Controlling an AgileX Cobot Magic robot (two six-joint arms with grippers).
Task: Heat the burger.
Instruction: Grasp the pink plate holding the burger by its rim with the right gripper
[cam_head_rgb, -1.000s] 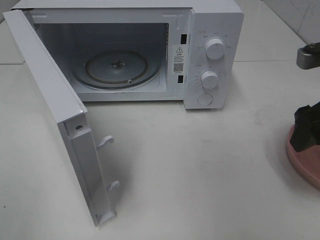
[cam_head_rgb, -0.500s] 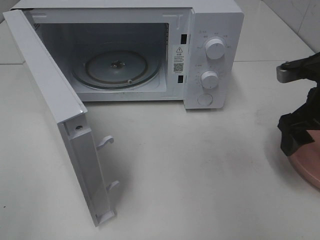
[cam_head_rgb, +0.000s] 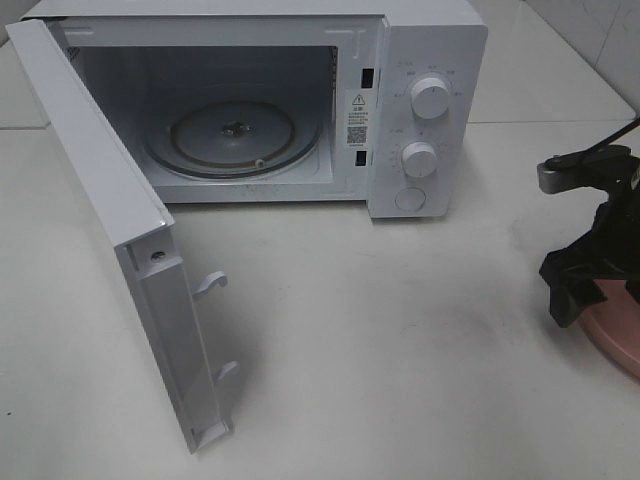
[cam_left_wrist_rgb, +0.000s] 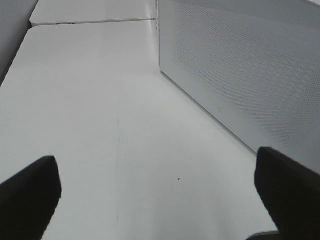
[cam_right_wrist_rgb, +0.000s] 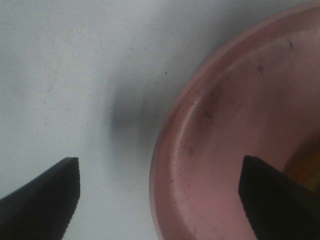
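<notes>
A boxy white microwave oven (cam_head_rgb: 430, 50), hinged door (cam_head_rgb: 100, 190) open, round glass turntable (cam_head_rgb: 235, 140) inside, stands on the white counter (cam_head_rgb: 400, 350), well apart from a round pink plate (cam_head_rgb: 622, 338).

Microwave (cam_head_rgb: 430, 40): white casing, smooth, slight sheen; metal or plastic, cannot tell.
Door (cam_left_wrist_rgb: 240, 65): outer face has a fine dotted mesh pattern, satin.
Turntable (cam_head_rgb: 235, 135): clear glass, glossy.
Knobs (cam_head_rgb: 430, 98): white plastic, smooth.
Table (cam_head_rgb: 400, 350): white, matt, faint grey smudges.
Plate (cam_right_wrist_rgb: 235, 140): pink, smooth, low sheen, dark scuffs and specks.
Right gripper (cam_right_wrist_rgb: 159, 161): fingers (cam_right_wrist_rgb: 50, 192) matt black, toothed inner edge.
Bracket (cam_head_rgb: 558, 172) above it: dull grey metal.
</notes>
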